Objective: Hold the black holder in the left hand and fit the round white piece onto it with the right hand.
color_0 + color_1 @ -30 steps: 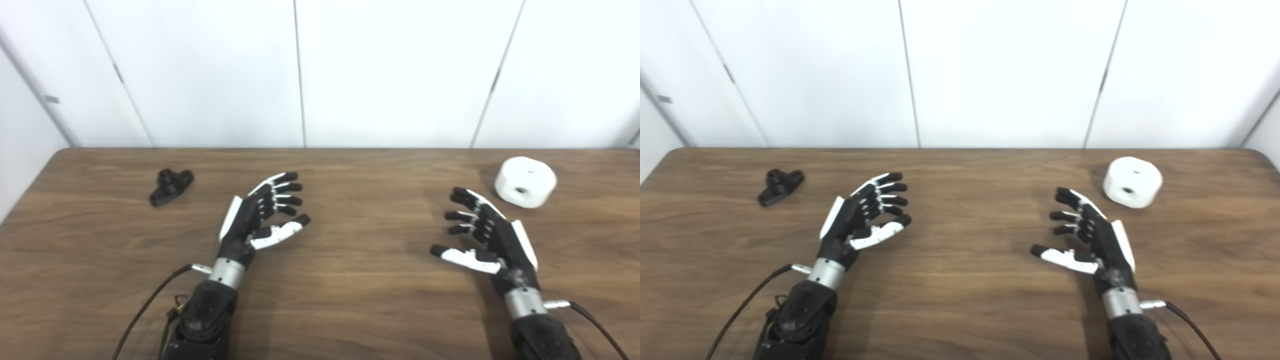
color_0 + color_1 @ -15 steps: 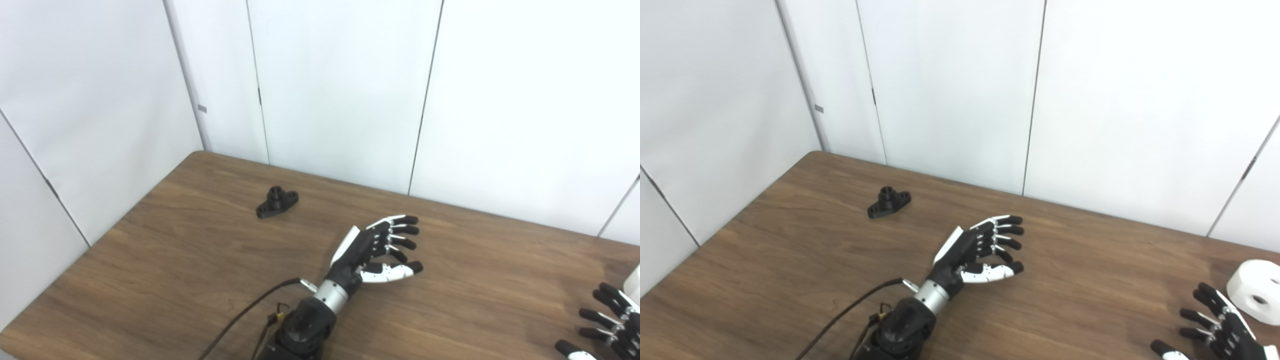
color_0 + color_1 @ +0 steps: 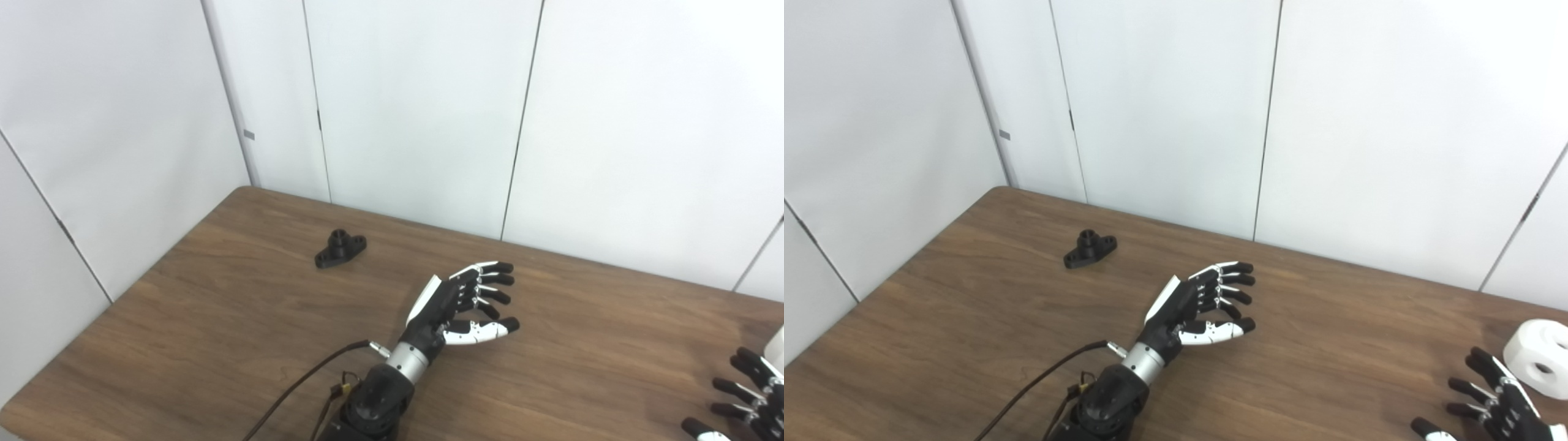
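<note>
The black holder (image 3: 340,249) lies on the wooden table (image 3: 220,306) toward the far left; it also shows in the right eye view (image 3: 1089,249). My left hand (image 3: 460,302) is open and empty, above the table's middle, to the right of the holder and well apart from it. The round white piece (image 3: 1536,358) lies at the right edge of the right eye view. My right hand (image 3: 1488,401) is open and empty at the bottom right, just left of the white piece, partly cut off by the frame.
White wall panels (image 3: 416,110) stand behind the table and along its left side. A dark cable (image 3: 294,392) runs from my left wrist toward the table's near edge.
The camera turned left a second ago, so the whole picture shifted. Since half a second ago, both hands and both objects have hardly moved.
</note>
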Robot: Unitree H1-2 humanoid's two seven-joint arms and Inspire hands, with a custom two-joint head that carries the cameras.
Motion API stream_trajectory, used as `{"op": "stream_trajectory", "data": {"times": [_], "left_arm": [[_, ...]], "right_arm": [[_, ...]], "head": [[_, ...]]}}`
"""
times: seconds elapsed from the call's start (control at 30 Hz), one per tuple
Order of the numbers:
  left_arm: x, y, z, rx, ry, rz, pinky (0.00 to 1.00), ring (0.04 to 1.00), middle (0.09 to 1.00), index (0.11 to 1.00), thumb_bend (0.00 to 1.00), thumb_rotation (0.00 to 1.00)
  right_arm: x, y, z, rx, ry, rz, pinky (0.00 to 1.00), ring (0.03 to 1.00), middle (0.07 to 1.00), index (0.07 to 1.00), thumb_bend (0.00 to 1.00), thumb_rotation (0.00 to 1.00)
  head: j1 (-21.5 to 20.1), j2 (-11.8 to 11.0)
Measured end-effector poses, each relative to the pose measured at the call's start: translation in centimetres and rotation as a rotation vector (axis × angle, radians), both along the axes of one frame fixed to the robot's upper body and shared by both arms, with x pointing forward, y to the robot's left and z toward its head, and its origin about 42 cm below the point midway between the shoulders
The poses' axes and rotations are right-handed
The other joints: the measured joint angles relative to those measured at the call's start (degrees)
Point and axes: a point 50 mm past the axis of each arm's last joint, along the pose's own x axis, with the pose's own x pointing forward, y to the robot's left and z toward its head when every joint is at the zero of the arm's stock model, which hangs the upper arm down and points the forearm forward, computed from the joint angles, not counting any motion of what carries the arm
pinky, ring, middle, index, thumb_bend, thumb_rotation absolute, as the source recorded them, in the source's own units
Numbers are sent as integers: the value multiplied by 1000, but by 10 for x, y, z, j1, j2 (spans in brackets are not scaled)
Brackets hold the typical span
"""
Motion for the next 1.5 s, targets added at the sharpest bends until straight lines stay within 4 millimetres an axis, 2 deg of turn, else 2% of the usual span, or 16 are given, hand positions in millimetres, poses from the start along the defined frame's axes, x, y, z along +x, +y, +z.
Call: {"op": "stream_trajectory", "data": {"times": [0.13, 0.23, 0.33, 0.4, 0.57, 0.77, 1.0, 1.23, 1.5], "left_arm": [[0, 6, 4, 50, 3, -4, 577, 683, 760, 739, 683, 0], [-2, 13, 5, 122, -14, -5, 550, 669, 747, 726, 689, 0], [-3, 30, 6, 161, -9, 15, 511, 651, 744, 720, 692, 0], [-5, 43, 6, 197, 7, 24, 509, 673, 749, 715, 707, 0], [-6, 67, 21, 310, -3, 37, 551, 692, 760, 725, 699, 0], [-5, 81, 34, 398, -40, 50, 634, 750, 778, 730, 727, 0], [1, 110, 64, 499, -130, 150, 644, 771, 791, 702, 738, 0], [6, 126, 91, 541, -193, 267, 684, 811, 840, 703, 718, 0], [12, 164, 123, 619, -218, 433, 737, 851, 858, 701, 712, 13]], "right_arm": [[1, 0, 0, 0, -2, 2, 592, 744, 868, 858, 675, 0], [1, -1, 1, -6, -3, 3, 585, 741, 867, 857, 673, 0], [2, -2, 2, -10, -4, 3, 578, 741, 872, 865, 668, 0], [1, -3, 2, -11, -4, 3, 572, 740, 875, 865, 670, 0], [2, -7, 1, -11, -1, 0, 574, 736, 876, 863, 671, 0], [2, -8, 1, -12, -2, 0, 565, 728, 876, 863, 669, 0], [2, -8, 1, -9, -1, 2, 567, 730, 874, 861, 662, 0], [2, -8, 1, -13, -1, 4, 569, 727, 875, 867, 658, 0], [2, -8, 1, -19, -3, 4, 571, 733, 882, 872, 656, 24]], "head": [[2, 1], [1, 2], [0, 3], [3, 3], [3, 4], [7, 5], [9, 4], [11, 5], [12, 8]]}}
